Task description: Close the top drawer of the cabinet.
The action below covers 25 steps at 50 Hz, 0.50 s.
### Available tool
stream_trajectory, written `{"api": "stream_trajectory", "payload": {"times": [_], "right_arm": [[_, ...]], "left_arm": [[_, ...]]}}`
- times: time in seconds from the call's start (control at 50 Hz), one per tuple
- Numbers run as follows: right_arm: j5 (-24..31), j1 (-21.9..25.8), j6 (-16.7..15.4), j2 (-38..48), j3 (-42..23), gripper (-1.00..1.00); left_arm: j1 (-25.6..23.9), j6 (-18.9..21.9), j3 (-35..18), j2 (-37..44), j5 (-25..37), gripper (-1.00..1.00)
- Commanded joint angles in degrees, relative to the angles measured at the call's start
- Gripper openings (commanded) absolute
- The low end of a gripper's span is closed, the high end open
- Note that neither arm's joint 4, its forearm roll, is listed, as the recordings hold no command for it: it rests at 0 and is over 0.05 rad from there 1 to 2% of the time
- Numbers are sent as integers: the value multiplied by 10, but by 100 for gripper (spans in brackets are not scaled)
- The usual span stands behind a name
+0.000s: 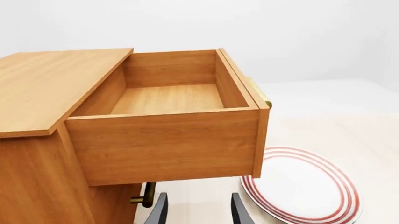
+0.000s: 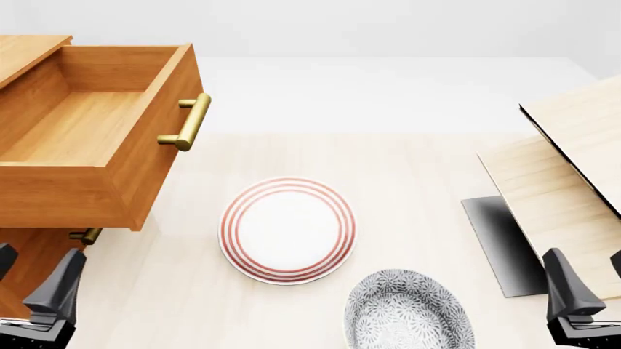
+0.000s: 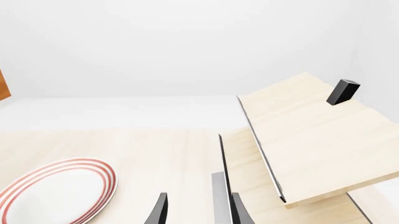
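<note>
Pale table, white backdrop. Cabinet sits far left; top drawer is pulled fully out to the right, brass handle on its right face, lower handle just visible under it. Left gripper hangs near-left below the drawer, fingers spread, holding nothing; looks staged to swing round to the front panel and push left. Right gripper near-right by the pale panels, fingers apart, empty, parked clear. Red-ringed plate and patterned bowl mid-table, out of the push path.
</note>
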Motion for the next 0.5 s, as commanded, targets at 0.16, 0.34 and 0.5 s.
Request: {"api": "stream_trajectory", "payload": {"times": [0.16, 0.34, 0.5], "right_arm": [[0, 0, 0, 1, 0, 100], [-1, 0, 0, 2, -1, 100], [-1, 0, 0, 2, -1, 100]], "left_arm": [[-142, 9, -99, 109, -18, 100], [-203, 21, -154, 171, -43, 100], [-235, 33, -197, 223, -60, 100]]}}
